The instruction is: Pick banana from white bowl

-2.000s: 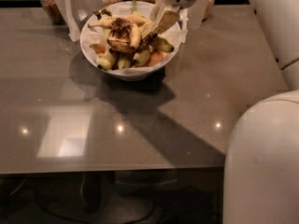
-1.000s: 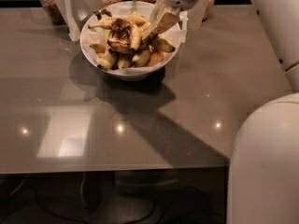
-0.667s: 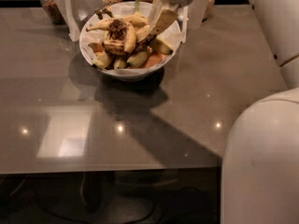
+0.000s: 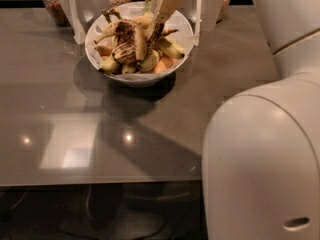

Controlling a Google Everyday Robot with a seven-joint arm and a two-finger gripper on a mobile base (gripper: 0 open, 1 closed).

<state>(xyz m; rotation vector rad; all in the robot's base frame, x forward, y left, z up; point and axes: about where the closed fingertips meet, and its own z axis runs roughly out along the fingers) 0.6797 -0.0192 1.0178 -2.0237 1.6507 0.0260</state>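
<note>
The white bowl [image 4: 176,63] stands at the back middle of the grey table, heaped with fruit. The brown-mottled banana [image 4: 126,43] lies on top of the heap, left of centre, its dark end pointing up and to the right. My gripper [image 4: 154,31] comes down from the top edge into the right half of the bowl. Its pale fingers [image 4: 165,6] are close together, with the tips against the banana's right end.
Short greenish-yellow bananas [image 4: 170,48] and an orange fruit [image 4: 162,65] fill the bowl. Glass jars [image 4: 52,5] and white stands [image 4: 75,16] line the back edge. My arm's large white body [image 4: 265,154] fills the right foreground. The table's front edge [image 4: 100,180] is near.
The mottled banana has risen and turned on top of the heap, and the fruit around it has shifted. The gripper has moved slightly left and up.
</note>
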